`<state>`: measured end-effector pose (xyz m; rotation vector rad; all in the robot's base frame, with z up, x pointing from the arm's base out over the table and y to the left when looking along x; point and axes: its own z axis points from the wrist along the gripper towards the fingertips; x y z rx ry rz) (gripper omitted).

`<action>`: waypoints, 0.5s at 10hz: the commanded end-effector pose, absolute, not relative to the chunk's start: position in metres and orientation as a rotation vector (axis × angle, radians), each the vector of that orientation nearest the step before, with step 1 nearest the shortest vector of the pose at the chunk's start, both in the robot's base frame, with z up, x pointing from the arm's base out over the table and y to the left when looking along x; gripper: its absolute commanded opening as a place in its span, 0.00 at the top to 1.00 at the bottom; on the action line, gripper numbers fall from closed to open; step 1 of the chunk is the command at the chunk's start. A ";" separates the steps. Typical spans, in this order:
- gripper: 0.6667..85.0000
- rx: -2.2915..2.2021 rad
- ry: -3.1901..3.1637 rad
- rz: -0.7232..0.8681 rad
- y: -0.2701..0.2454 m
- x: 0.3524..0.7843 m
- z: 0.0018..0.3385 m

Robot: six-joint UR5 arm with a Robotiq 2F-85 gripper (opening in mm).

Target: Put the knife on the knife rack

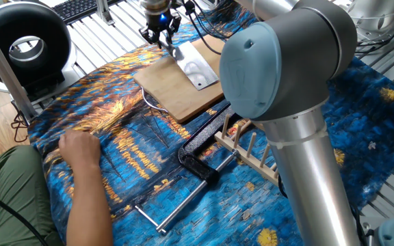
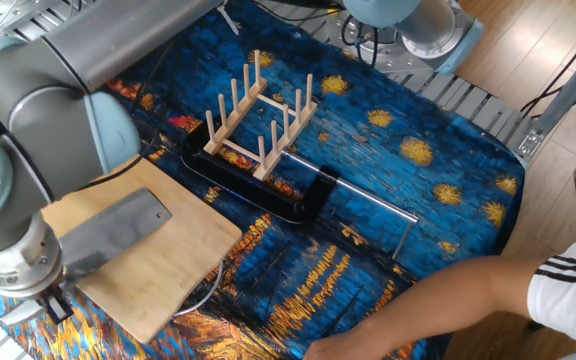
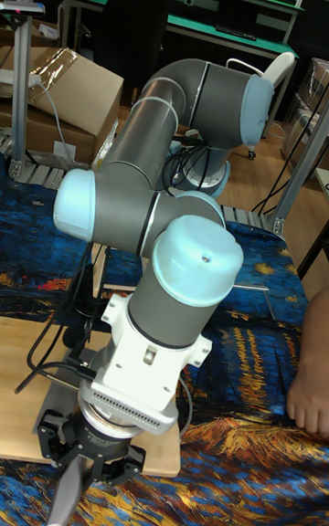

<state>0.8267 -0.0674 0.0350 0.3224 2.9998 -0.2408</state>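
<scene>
The knife (image 1: 196,68) has a broad grey blade (image 2: 116,228) that hangs tilted just above the bamboo cutting board (image 1: 173,92). My gripper (image 1: 160,33) is shut on its handle end at the board's far corner. From the other side the gripper (image 2: 52,302) shows low under the big wrist. In the tall view the gripper (image 3: 84,462) points down with the knife (image 3: 66,493) between its fingers. The knife rack (image 1: 250,152), pale wood with upright pegs (image 2: 258,112), stands apart from the board, past the black clamp.
A black clamp (image 1: 198,162) with a thin metal bar (image 2: 360,201) lies between board (image 2: 163,275) and rack. A person's hand (image 1: 81,147) rests on the patterned cloth near the table's edge, and the arm (image 2: 448,300) reaches in. A black ring light (image 1: 22,44) stands beside the table.
</scene>
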 end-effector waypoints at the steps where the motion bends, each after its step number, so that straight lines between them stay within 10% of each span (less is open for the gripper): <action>1: 1.00 0.348 3.041 -0.177 -0.062 0.816 0.046; 5: 1.00 0.332 3.042 -0.058 -0.053 0.819 0.063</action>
